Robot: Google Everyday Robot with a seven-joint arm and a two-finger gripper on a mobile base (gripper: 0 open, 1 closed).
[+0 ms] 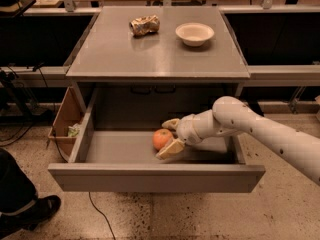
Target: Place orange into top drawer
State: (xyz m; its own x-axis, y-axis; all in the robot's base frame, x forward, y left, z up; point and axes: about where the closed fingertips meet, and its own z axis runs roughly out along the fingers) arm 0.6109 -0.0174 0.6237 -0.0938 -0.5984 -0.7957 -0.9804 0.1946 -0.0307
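The orange (161, 138) rests on the floor of the open top drawer (155, 178), near the middle and slightly right. My gripper (166, 139) reaches into the drawer from the right. Its fingers are spread, one behind the orange and one in front of it, and they no longer clamp the fruit. The white arm runs off to the lower right.
On the grey tabletop (120, 59) lie a dented metallic can (144, 25) and a shallow cream bowl (194, 33). A cardboard box (65, 121) stands left of the drawer. A person's dark shoe and leg (25, 209) are at the lower left.
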